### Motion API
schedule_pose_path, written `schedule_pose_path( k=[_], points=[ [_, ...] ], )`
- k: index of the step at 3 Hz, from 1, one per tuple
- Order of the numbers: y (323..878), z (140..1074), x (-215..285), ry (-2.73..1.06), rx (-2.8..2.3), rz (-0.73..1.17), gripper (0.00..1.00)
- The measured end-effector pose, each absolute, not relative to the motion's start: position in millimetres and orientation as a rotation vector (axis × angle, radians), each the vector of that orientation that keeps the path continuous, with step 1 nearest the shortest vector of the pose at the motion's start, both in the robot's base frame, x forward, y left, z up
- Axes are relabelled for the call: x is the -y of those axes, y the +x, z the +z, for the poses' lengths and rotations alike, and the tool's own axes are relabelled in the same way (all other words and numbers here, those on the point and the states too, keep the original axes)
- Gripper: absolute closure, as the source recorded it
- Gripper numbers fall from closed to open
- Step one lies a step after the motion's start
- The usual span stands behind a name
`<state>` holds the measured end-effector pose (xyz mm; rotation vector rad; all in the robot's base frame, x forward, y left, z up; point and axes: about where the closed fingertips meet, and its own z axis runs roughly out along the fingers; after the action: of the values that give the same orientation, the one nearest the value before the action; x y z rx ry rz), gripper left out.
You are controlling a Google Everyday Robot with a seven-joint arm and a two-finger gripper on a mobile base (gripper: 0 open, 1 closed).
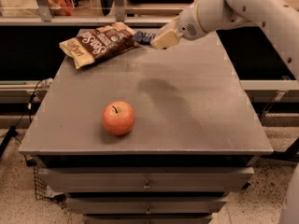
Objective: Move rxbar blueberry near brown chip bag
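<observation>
The brown chip bag (99, 43) lies flat at the far left of the grey table (196, 106), dark brown with tan ends and white script. My gripper (152, 38) reaches in from the upper right on a white arm and is shut on the rxbar blueberry (142, 36), a small dark navy bar. The bar is held above the table's far edge, just right of the chip bag's right end.
A red apple (118, 118) sits on the table toward the front left. The table stands on a drawer cabinet (147, 186). Shelving and a rail run behind the table's far edge.
</observation>
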<state>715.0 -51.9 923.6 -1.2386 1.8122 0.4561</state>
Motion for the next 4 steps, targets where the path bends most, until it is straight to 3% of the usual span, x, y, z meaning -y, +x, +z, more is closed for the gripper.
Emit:
schedule_pose_path(
  k=[2, 3, 4],
  points=[
    [729.4, 883.4, -12.6, -1.265, -1.846, 0.532, 1.00],
    [743.2, 869.7, -34.3, -1.258, -1.866, 0.558, 0.84],
    [756.6, 862.6, -43.6, -1.236, -1.883, 0.561, 0.61]
  ],
)
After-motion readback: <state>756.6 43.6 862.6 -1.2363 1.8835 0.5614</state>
